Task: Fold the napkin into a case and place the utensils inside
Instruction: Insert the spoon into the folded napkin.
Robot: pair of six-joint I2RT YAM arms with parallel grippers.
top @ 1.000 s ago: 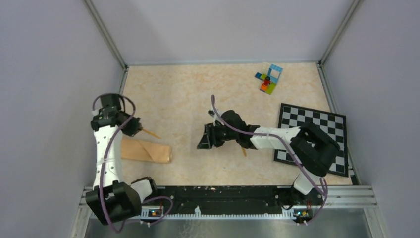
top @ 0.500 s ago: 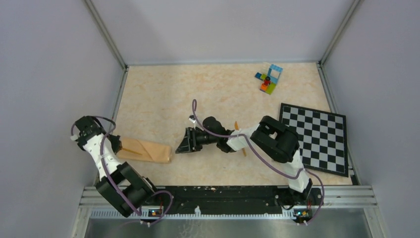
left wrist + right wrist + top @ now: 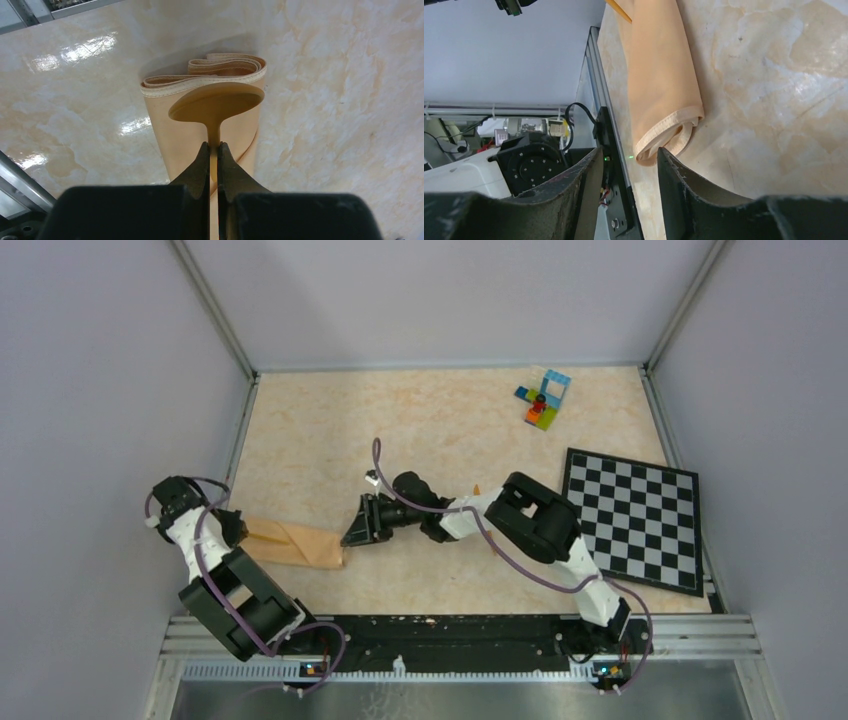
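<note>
Clamping the thin orange handle, the left gripper [image 3: 212, 150] has its jaws closed tight on the spoon [image 3: 216, 102]. The spoon's round bowl sits over the open, layered mouth of the case [image 3: 172, 140], peach-tan cloth folded into a narrow pocket on the counter [image 3: 325, 75]. At the pocket's other end, the right gripper [image 3: 630, 162] has its jaws partly apart. The cloth's rolled corner is just ahead between them, and I cannot tell whether they touch it.
</note>
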